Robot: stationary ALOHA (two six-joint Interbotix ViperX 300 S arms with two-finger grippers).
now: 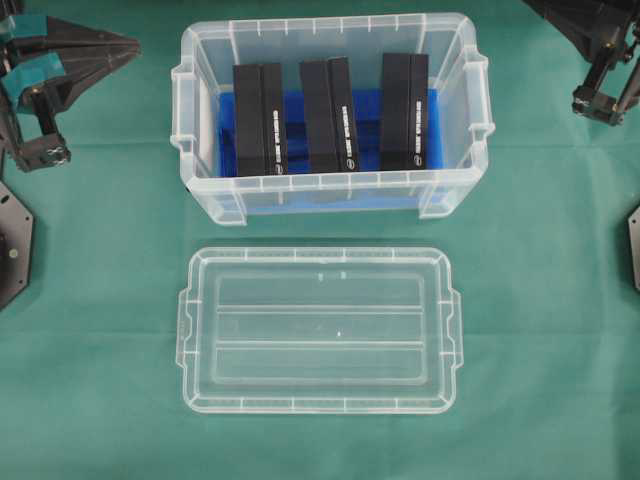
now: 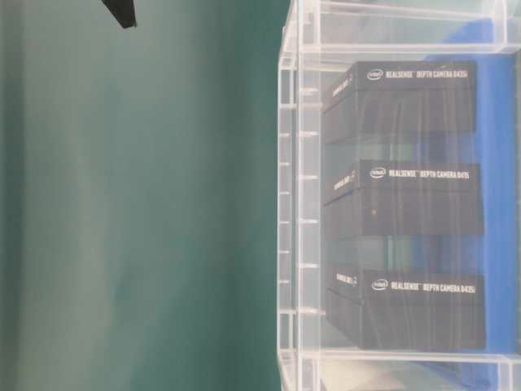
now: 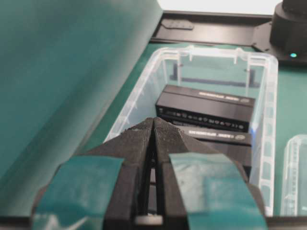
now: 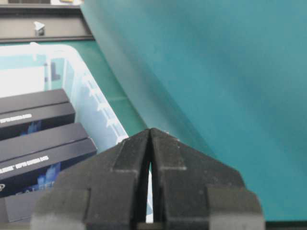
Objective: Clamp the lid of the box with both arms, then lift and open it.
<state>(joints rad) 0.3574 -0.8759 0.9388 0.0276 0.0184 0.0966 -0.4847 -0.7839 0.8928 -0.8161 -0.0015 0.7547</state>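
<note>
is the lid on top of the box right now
No, the lid lies flat on the green cloth in front of the box, whose top is open with three black blocks showing inside.

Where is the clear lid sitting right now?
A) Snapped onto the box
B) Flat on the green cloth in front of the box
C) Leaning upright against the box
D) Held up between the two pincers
B: the lid lies flat on the cloth, apart from the open box, with no pincer touching it.

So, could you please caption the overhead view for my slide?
Lid lying flat on the green cloth before the open box, both arms parked at the far corners.
</note>
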